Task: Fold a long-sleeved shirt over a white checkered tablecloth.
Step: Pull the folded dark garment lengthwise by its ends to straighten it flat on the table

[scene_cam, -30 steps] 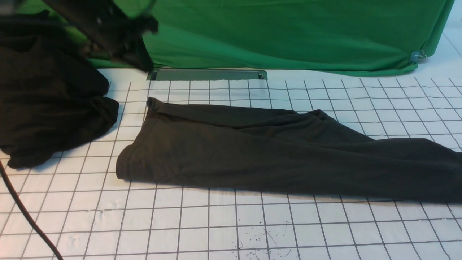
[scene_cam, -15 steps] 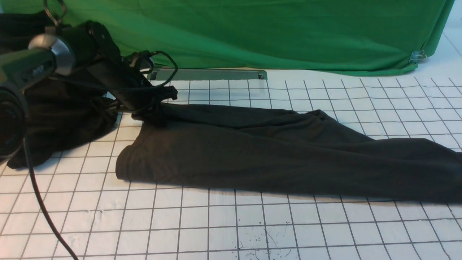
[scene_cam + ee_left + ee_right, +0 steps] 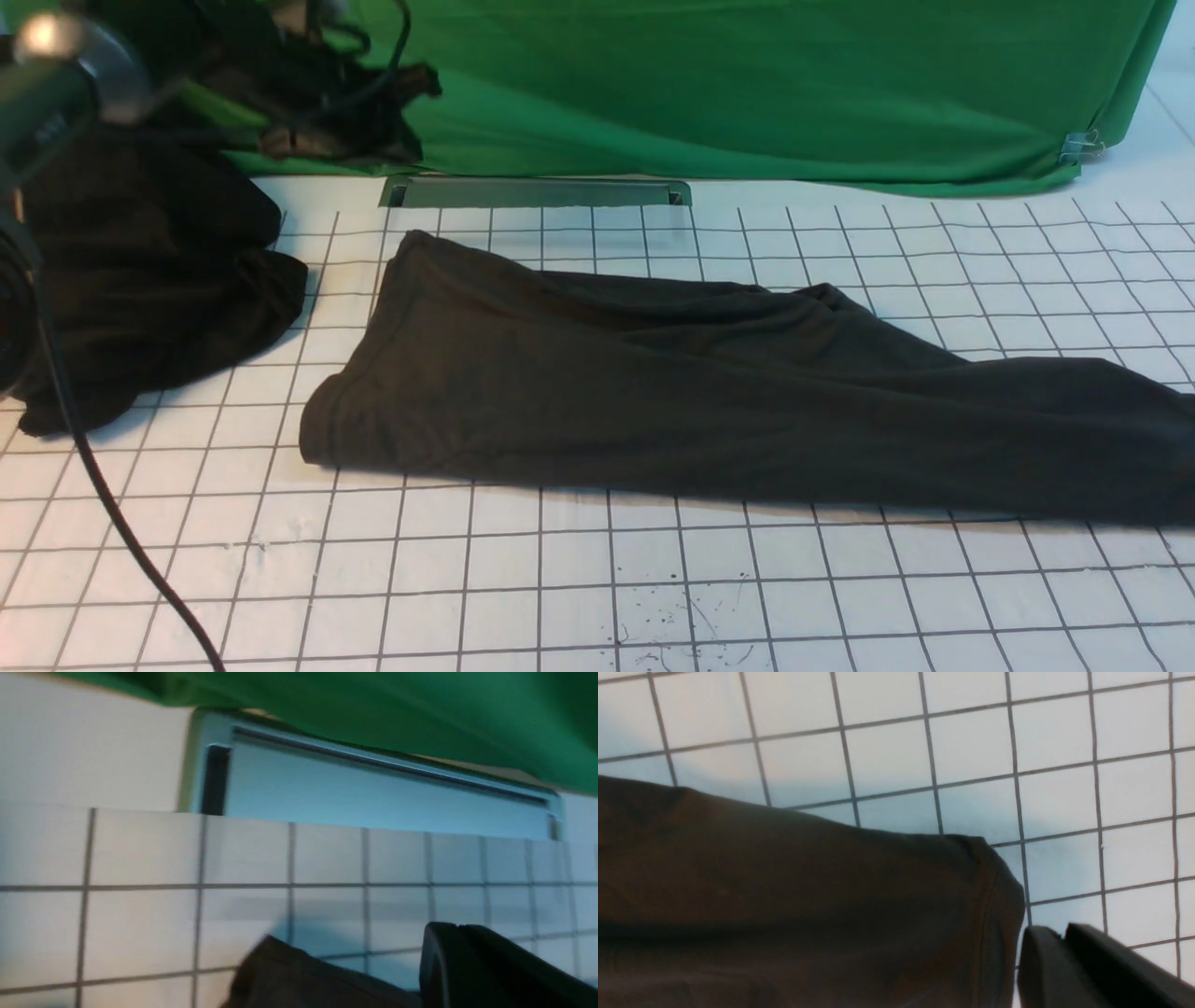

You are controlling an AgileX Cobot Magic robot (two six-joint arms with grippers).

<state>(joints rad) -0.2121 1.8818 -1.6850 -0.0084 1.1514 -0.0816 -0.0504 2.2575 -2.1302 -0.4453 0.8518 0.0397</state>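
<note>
Shirt [image 3: 709, 401] flat on chk tablecloth [image 3: 560, 579]; L gripper [image 3: 460, 928] aloft, jaws together.

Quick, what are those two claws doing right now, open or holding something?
Left gripper: closed, holding nothing.
Right gripper: closed beside the shirt edge, nothing seen between its jaws.
</note>
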